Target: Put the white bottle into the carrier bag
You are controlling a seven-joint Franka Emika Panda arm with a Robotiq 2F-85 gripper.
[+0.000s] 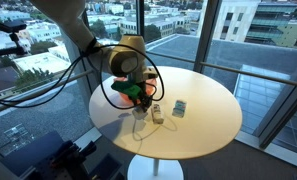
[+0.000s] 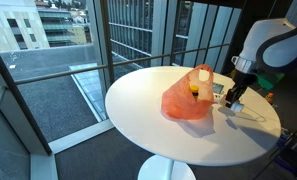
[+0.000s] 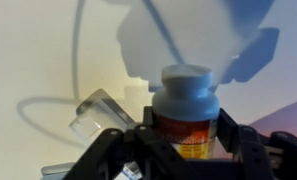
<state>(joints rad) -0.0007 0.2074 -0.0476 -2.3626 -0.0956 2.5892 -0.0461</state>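
Observation:
The white bottle (image 3: 188, 88) has a white cap and a red-orange label. In the wrist view it stands upright between my gripper's (image 3: 188, 138) two black fingers, which press on both of its sides. In both exterior views my gripper (image 1: 140, 101) (image 2: 235, 94) is at the table top, close beside the orange carrier bag (image 2: 186, 101). The bag lies slumped on the round white table (image 2: 168, 135) with its mouth upward, and it also shows in an exterior view (image 1: 122, 92) behind the gripper. I cannot tell whether the bottle is off the table.
A small box (image 1: 178, 107) and a small clear plastic item (image 3: 92, 116) lie on the table near the gripper. The shadow of a cable (image 2: 250, 113) falls across the table. Glass walls and window frames surround the table on the far sides.

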